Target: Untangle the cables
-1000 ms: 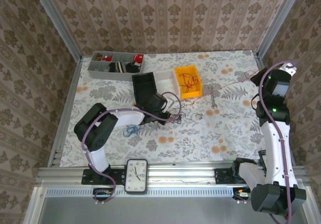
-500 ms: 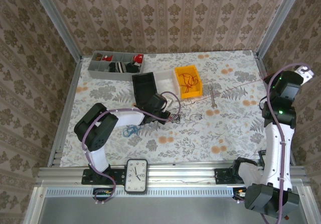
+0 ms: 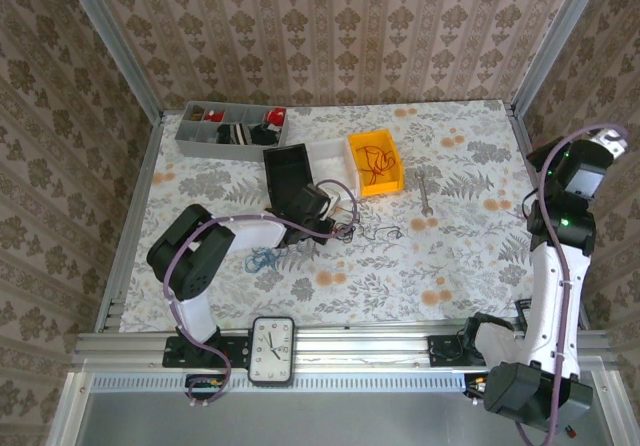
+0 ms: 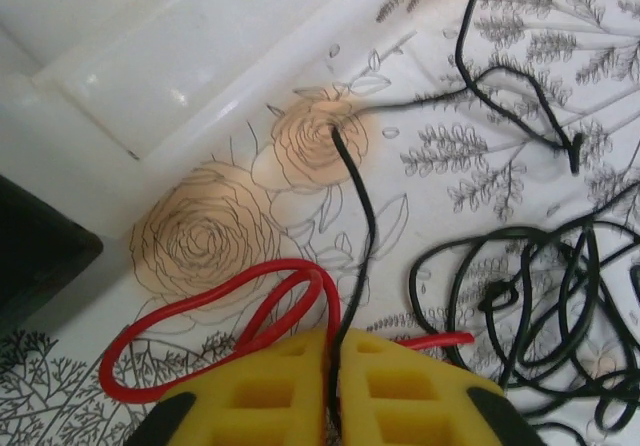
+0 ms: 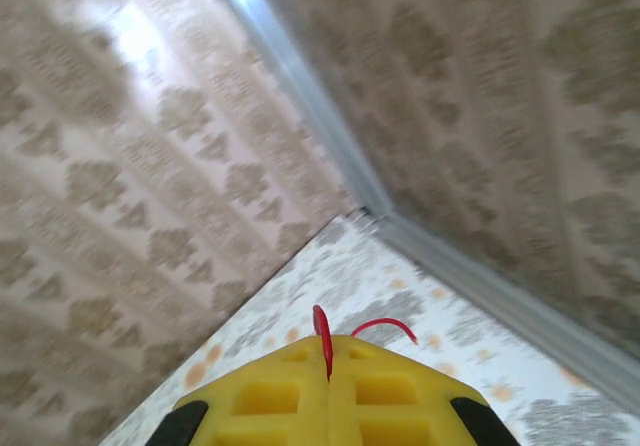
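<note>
My left gripper (image 4: 335,338) is low over the table, shut on a black cable (image 4: 360,216) that runs out from between its yellow fingers. A red cable (image 4: 200,311) loops out at the same pinch. A loose black tangle (image 4: 530,286) lies to its right. From above, the left gripper (image 3: 343,230) is beside that black tangle (image 3: 382,231), and a small blue cable bundle (image 3: 262,258) lies by the left arm. My right gripper (image 5: 328,344) is raised by the right wall, shut on a short red cable (image 5: 322,328); from above, the right gripper (image 3: 608,146) is at the table's right edge.
An orange bin (image 3: 352,161) holding red cables stands at mid-back, with a white tray (image 3: 325,154) and a black box (image 3: 288,174) to its left. A grey organiser (image 3: 200,136) sits at the back left. A wrench (image 3: 424,191) lies right of the bin. A clock (image 3: 271,348) sits at the front rail.
The right arm swung out to the right and rose toward the wall with the red cable. The thin taut line seen earlier between the grippers no longer shows. The left gripper stayed put.
</note>
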### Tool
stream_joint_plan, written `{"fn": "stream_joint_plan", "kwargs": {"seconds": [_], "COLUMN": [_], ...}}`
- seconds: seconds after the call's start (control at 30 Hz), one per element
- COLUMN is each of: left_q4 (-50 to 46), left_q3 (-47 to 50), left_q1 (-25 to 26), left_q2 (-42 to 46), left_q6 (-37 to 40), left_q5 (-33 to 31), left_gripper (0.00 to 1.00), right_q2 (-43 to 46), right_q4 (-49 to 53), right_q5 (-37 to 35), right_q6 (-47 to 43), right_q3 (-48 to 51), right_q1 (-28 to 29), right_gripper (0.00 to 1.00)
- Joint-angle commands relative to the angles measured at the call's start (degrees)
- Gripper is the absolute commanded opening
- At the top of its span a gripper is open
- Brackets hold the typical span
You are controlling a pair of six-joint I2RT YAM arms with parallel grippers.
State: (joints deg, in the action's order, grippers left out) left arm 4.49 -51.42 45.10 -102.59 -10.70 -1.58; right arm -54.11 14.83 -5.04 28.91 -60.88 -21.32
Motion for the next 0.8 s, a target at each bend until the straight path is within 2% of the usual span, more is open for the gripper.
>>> {"fn": "stream_joint_plan", "kwargs": {"seconds": [0.0, 0.07, 0.2, 0.37, 0.53, 0.63, 0.77], "left_q4": [-2.7, -0.53, 1.3, 4.0, 2.57, 0.32, -2.39], "left_q3": [3.65, 3.16, -0.31, -3.22, -4.14, -3.64, -2.62], "left_q1": [0.68, 1.06, 1.46, 0.29, -2.44, -3.43, -4.58], "left_q2": [2.77, 5.51, 9.47, 12.08, 13.84, 14.86, 15.39], "left_q6": [2.88, 4.45, 5.43, -0.53, -8.58, -11.44, -14.49], "left_q5": [-0.07, 0.56, -0.41, -3.64, -11.89, -19.23, -23.15], "left_gripper": [0.28, 0.42, 0.53, 0.69, 0.72, 0.72, 0.72], "right_q2": [0.05, -0.25, -3.19, -9.86, -17.98, -22.58, -30.0], "right_q4": [1.76, 2.43, 2.66, 2.37, 2.83, 2.77, 3.45], "right_q5": [2.9, 2.62, 3.01, 1.87, 1.79, 1.93, 5.37], "right_q6": [-5.18, -6.59, -6.97, -8.35, -9.29, -10.41, -10.17], "right_q3": [-2.77, -3.55, -5.43, -9.53, -15.99, -19.74, -24.88], "right_q1": [6.3, 10.23, 17.54, 25.66, 29.08, 30.02, 30.1], "right_gripper": [0.0, 0.0, 0.0, 0.0, 0.0, 0.0, 0.0]}}
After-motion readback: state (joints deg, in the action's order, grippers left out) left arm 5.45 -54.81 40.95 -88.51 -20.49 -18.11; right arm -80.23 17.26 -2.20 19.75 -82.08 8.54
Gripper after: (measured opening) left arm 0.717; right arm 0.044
